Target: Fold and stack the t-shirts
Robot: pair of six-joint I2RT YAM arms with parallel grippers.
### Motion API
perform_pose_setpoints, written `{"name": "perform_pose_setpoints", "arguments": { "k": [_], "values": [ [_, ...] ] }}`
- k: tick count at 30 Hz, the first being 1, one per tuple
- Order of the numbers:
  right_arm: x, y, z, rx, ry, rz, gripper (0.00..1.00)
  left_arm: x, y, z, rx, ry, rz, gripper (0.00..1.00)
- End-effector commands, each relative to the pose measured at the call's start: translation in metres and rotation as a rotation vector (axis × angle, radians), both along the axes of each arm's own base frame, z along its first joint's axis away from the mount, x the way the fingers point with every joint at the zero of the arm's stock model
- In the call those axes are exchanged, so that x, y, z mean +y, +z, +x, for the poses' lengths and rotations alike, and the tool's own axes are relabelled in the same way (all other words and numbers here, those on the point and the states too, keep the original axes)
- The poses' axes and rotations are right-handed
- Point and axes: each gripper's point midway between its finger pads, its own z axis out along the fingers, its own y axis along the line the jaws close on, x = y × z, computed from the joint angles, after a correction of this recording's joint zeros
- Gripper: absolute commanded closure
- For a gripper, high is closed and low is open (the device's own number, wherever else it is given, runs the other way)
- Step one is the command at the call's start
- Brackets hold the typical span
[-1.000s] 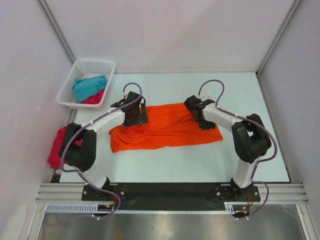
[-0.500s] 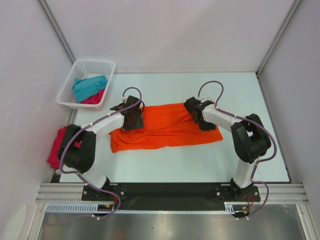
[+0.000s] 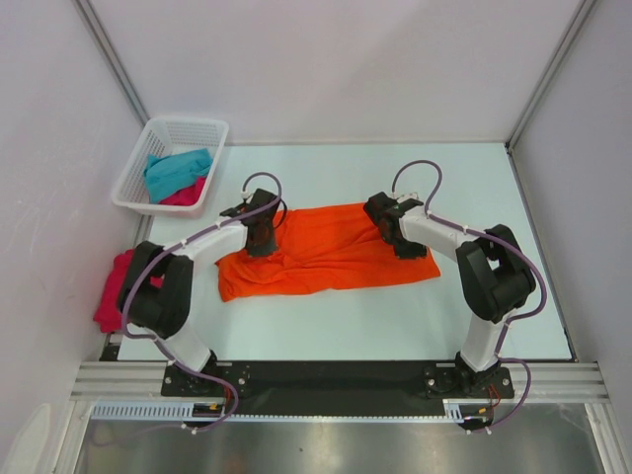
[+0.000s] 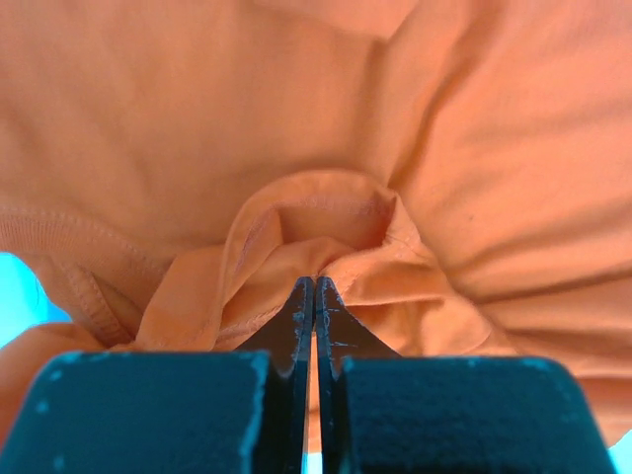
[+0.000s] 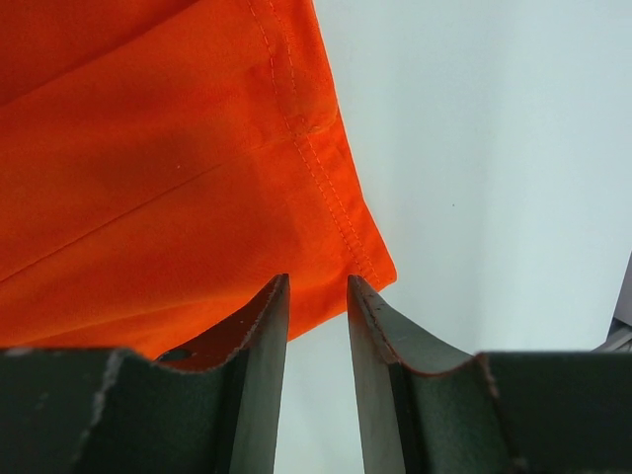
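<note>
The orange t-shirt (image 3: pixel 326 252) lies spread and rumpled across the middle of the table. My left gripper (image 3: pixel 262 240) sits at its far left part, shut on a bunched fold of the orange cloth (image 4: pixel 444 148), which puckers around the fingertips of the left gripper (image 4: pixel 315 281). My right gripper (image 3: pixel 395 237) hovers at the shirt's far right end. In the right wrist view the right gripper (image 5: pixel 316 281) stands open over the hemmed corner of the orange t-shirt (image 5: pixel 148 148), with nothing between its fingers. A teal t-shirt (image 3: pixel 178 170) and a pink one (image 3: pixel 188 194) lie in the basket.
The white lattice basket (image 3: pixel 188 123) stands at the back left corner. Another pink t-shirt (image 3: pixel 111 291) is bunched at the table's left edge, beside the left arm's base. Bare pale tabletop (image 3: pixel 474 178) shows behind and right of the orange shirt.
My left gripper has gone from wide open to shut, pinching a fold of the orange t-shirt. The right gripper has stayed in place.
</note>
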Motion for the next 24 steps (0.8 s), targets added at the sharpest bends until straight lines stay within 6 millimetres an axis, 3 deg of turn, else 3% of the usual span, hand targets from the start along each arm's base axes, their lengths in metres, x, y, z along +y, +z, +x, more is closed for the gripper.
{"name": "perform_pose_setpoints", "arguments": {
  "k": [1,2,4,5,8,11,18,19,21,22,24],
  "values": [
    [0.003,0.006,0.006,-0.041,-0.006,-0.007,0.65,-0.009,0.021,0.038,-0.089,-0.009,0.021,1.0],
    [0.005,0.006,0.006,-0.038,-0.003,-0.008,0.65,-0.012,0.033,0.052,-0.122,-0.016,0.024,1.0],
    [0.007,0.007,0.008,-0.044,0.001,-0.01,0.65,-0.012,0.033,0.062,-0.124,-0.016,0.057,1.0],
    [0.008,0.008,0.008,-0.044,0.006,-0.008,0.65,-0.015,0.046,0.075,-0.157,-0.017,0.056,1.0],
    [0.008,0.007,0.009,-0.042,0.005,-0.015,0.65,-0.021,0.052,0.091,-0.171,-0.021,0.064,1.0],
    [0.007,0.008,0.008,-0.04,0.005,-0.02,0.65,-0.024,0.052,0.101,-0.171,-0.022,0.07,1.0],
    [0.003,0.005,0.007,-0.032,0.005,-0.031,0.65,-0.019,0.036,0.101,-0.129,-0.009,0.115,0.99],
    [0.002,0.004,0.007,-0.028,0.005,-0.034,0.65,-0.018,0.036,0.1,-0.125,-0.004,0.118,0.93],
    [0.002,0.003,0.007,-0.025,0.006,-0.034,0.65,-0.016,0.033,0.097,-0.11,0.005,0.127,0.69],
    [0.001,0.003,0.007,-0.025,0.004,-0.038,0.64,-0.015,0.033,0.095,-0.108,0.007,0.129,0.46],
    [0.001,0.003,0.008,-0.028,0.001,-0.034,0.64,-0.008,0.036,0.091,-0.11,0.029,0.147,0.24]
  ]
}}
